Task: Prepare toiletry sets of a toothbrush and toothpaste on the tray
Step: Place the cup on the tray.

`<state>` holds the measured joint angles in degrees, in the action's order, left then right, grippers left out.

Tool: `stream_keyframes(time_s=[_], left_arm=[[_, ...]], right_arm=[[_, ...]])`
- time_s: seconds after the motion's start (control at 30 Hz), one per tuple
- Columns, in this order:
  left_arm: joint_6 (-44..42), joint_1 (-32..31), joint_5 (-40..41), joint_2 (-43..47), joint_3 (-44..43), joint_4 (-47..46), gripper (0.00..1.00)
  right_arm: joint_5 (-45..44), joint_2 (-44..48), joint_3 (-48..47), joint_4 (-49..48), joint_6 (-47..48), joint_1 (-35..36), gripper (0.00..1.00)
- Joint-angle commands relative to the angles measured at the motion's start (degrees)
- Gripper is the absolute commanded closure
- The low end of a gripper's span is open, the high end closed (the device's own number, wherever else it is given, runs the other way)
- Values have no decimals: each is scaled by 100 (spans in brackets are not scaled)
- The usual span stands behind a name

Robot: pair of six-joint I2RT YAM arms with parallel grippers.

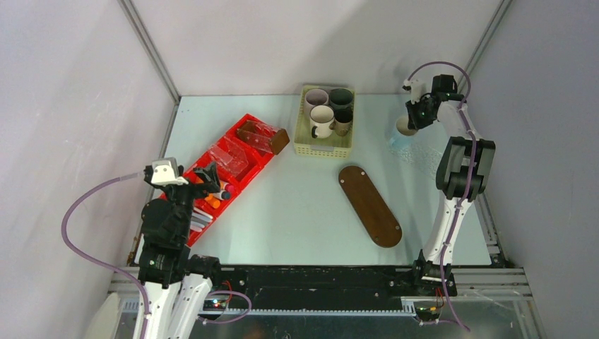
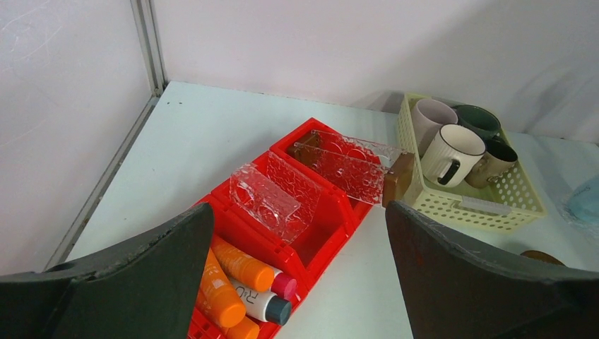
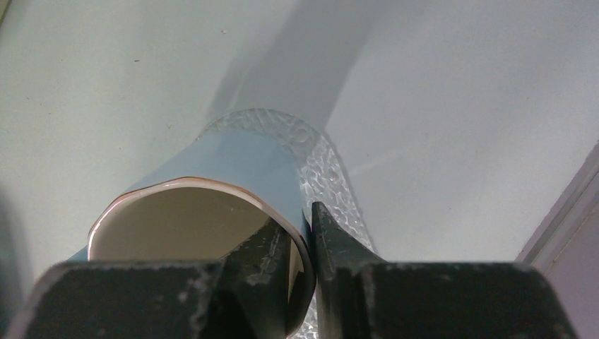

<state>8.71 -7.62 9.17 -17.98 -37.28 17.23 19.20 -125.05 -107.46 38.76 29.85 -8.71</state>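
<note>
Tray (image 1: 369,205) is lying right of centre in the top view, and while your right gripper (image 3: 309,219) is clamping the rim of the pale blue mug (image 3: 233,159) at upper right, the mug is standing on the table; your left gripper (image 2: 298,210) is standing wide apart.

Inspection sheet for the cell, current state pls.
Surface: pale table; tray bare, no sets on it.
Job's things: orange tubes in red bin; four mugs in yellow basket; toothbrushes not made out.
Clutter: clear embossed plastic pieces in the bin.
Grippers: left gripper open above the bin; right gripper shut on blue mug rim.
Cables: purple cable loops off each arm.
Surroundings: plain walls, metal frame.
</note>
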Motion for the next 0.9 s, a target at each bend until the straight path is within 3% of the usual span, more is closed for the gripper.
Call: stream_keyframes(time_s=[0.0, 0.2, 0.4, 0.63, 0.7, 0.87], left_arm=[[-133, -13, -140, -64, -60, -212, 2], [-133, -19, -157, -66, -60, -211, 2], [-131, -17, -157, -29, -60, -207, 2], [-120, -18, -136, 62, -60, -212, 2], [-111, -13, -135, 89, -49, -212, 2], [-97, -21, -148, 126, -47, -212, 2]], right_arm=[[160, 96, -309, -146, 97, 28, 76], [125, 254, -321, -256, -140, 43, 45], [-403, 545, -322, -421, -742, 144, 23], [-1590, 1298, 199, -906, -2705, 364, 15], [-2209, 1542, 474, -1014, -3420, 422, 15], [-2796, 1900, 1059, -1027, -4922, 534, 17]])
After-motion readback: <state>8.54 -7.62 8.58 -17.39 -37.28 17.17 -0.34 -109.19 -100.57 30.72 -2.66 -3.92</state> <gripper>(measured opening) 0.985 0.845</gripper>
